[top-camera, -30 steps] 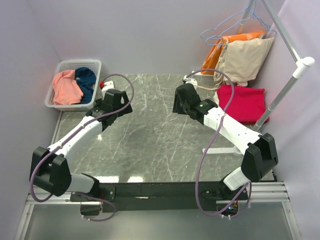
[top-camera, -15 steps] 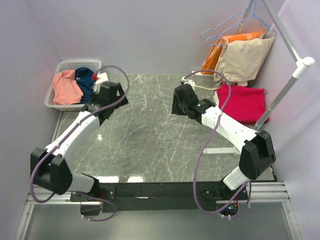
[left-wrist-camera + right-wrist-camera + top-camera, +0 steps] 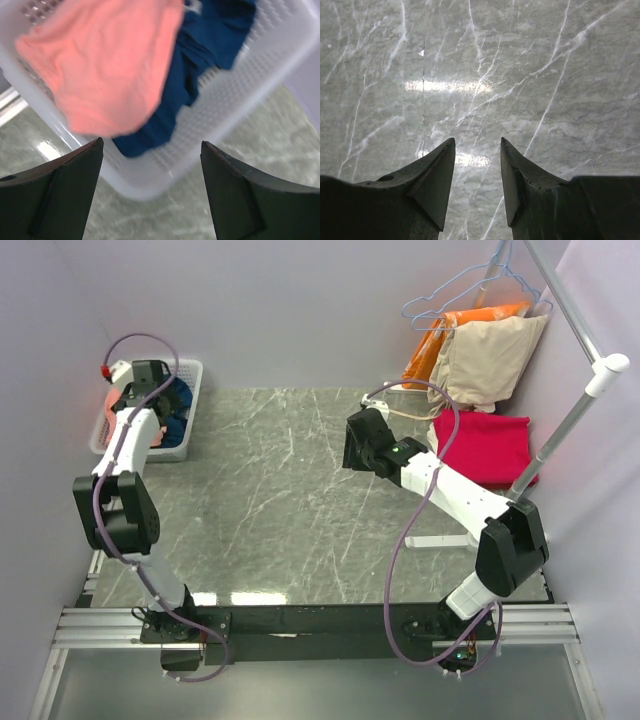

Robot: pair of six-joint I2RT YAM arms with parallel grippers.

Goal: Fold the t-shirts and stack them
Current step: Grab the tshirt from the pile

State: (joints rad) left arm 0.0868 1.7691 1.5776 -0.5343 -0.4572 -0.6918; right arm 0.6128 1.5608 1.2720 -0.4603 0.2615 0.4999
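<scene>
Left tool [image 3: 151,149] hangs over the white basket [image 3: 192,375] at the far left corner of the surface [image 3: 290,500], its two fingers spread wide with nothing between them. In the basket a salmon-pink t-shirt [image 3: 110,65] lies bunched on the left, and a navy-blue t-shirt [image 3: 172,107] lies crumpled beside it and partly under its edge. Right tool [image 3: 477,147] is over bare marble towards the far right of the surface, pointing down, its fingers apart and gripping nothing. A crimson-red t-shirt [image 3: 487,445] lies flat at the far right edge of the surface, well apart from the basket. Behind it, orange and beige garments [image 3: 490,355] hang from a rail in the far right corner.
</scene>
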